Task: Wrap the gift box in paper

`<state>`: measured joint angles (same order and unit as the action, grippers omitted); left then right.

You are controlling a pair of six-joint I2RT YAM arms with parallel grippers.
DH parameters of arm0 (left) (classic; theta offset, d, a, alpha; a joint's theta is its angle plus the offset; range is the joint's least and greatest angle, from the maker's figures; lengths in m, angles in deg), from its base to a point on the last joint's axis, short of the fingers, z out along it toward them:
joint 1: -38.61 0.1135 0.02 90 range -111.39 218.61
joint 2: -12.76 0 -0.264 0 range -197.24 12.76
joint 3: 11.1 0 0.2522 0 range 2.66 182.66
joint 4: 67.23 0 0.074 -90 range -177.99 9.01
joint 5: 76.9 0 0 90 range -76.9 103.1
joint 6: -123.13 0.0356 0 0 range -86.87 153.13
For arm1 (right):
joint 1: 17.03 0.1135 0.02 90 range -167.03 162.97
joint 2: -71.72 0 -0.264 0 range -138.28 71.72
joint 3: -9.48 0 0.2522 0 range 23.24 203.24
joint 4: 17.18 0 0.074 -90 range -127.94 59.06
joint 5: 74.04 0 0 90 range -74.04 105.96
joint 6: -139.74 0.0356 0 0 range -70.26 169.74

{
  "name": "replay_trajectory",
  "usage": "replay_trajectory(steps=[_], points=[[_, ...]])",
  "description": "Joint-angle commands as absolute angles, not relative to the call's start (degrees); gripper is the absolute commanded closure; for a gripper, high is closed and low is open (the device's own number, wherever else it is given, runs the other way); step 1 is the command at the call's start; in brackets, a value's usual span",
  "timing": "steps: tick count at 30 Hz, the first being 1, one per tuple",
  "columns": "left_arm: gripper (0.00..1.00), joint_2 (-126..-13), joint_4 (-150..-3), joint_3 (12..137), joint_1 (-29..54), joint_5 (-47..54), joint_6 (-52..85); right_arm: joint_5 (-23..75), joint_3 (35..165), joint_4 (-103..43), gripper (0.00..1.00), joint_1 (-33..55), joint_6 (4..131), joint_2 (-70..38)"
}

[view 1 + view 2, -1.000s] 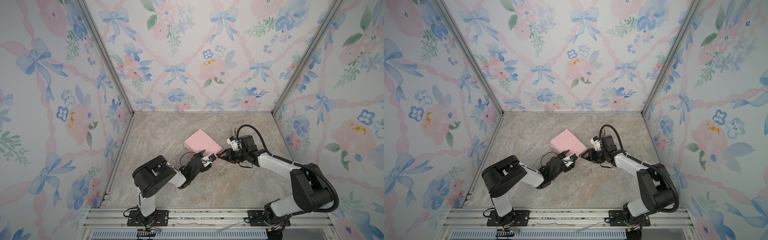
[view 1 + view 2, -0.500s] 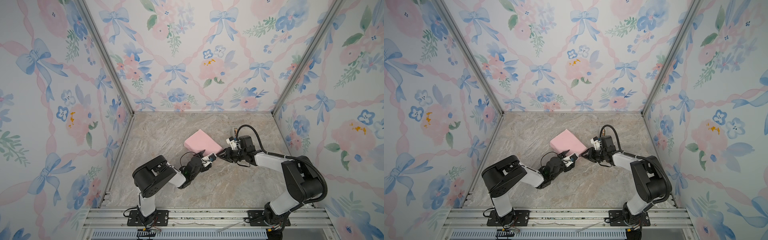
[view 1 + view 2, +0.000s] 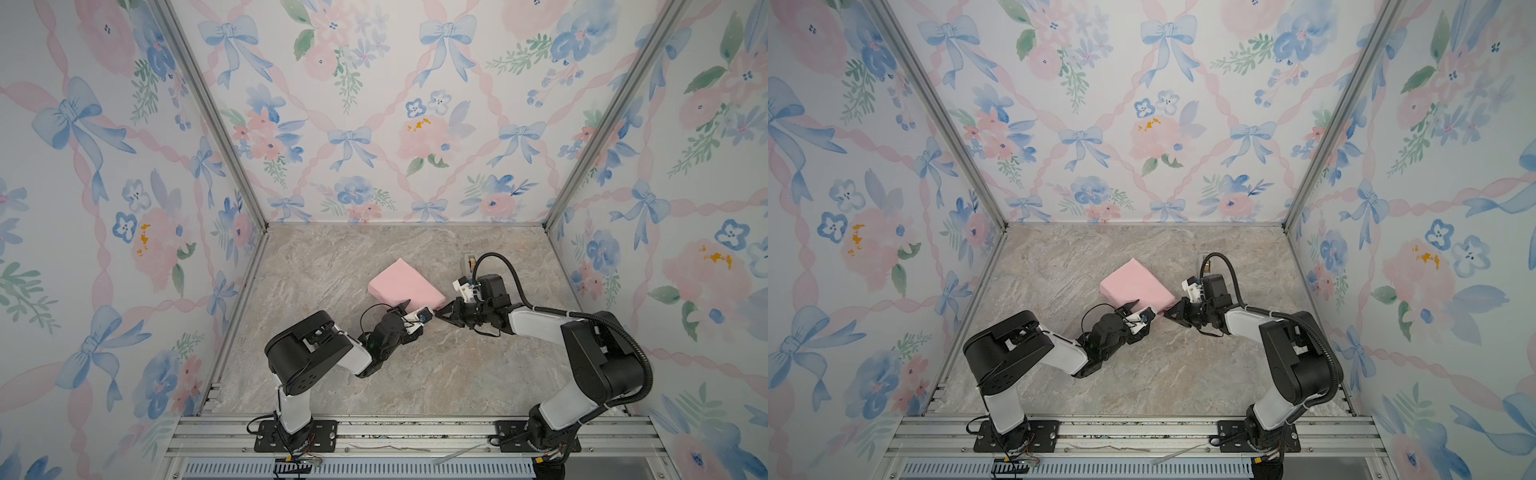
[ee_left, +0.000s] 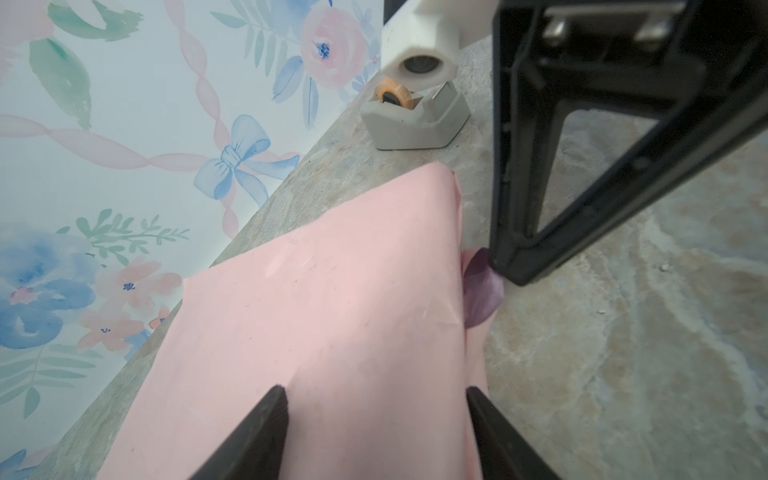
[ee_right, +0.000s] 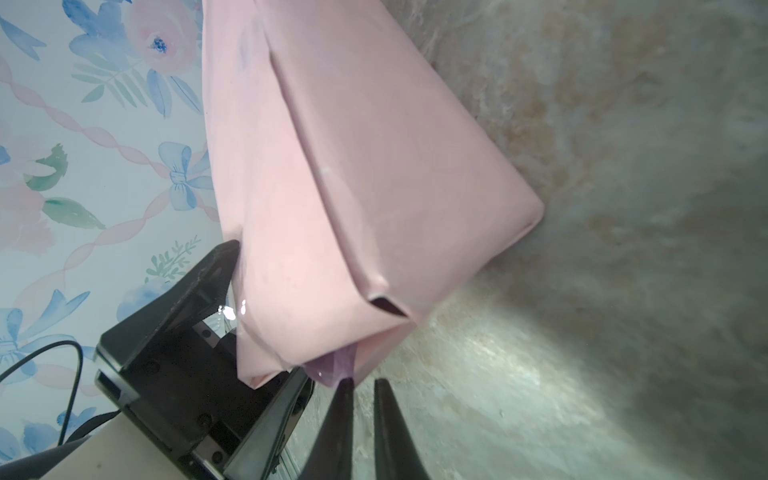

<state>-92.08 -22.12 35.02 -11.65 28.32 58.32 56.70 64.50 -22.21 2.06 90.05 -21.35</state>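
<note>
Right wrist view puts the right claw (image 5: 360,384) all but closed, its black fingers a sliver apart. Its tips touch a small lilac flap (image 5: 332,368) poking from the end of the thin pale pink paper (image 5: 353,166), which is folded around the small flat gift box and hides it fully. Whether the flap is pinched I cannot tell. The left claw (image 4: 374,390) grips the parcel's near end between its part-open jaws.

The step looks like tucking that end. I would have the left claw steady the parcel and press the flap flat against the end face without tugging folds loose.

The parcel lies around the middle of the marbled grey-beige stone-look surface (image 3: 332,257). A pale grey tape dispenser with an orange roll (image 4: 415,120) sits toward the right edge. Floral wallpaper with blue bows (image 3: 374,124) encloses three sides.
</note>
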Motion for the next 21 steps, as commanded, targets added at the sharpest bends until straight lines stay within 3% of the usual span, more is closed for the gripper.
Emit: replay_trajectory(steps=[1,21], points=[[0.32,-93.24,-27.20,33.58,-12.45,26.64,55.97,57.18,63.32,-21.48,0.90,1.48,90.63,-19.61],[0.32,-93.34,-27.12,33.83,-12.43,26.57,55.95,57.28,60.96,-18.46,0.98,1.79,93.04,-17.79]])
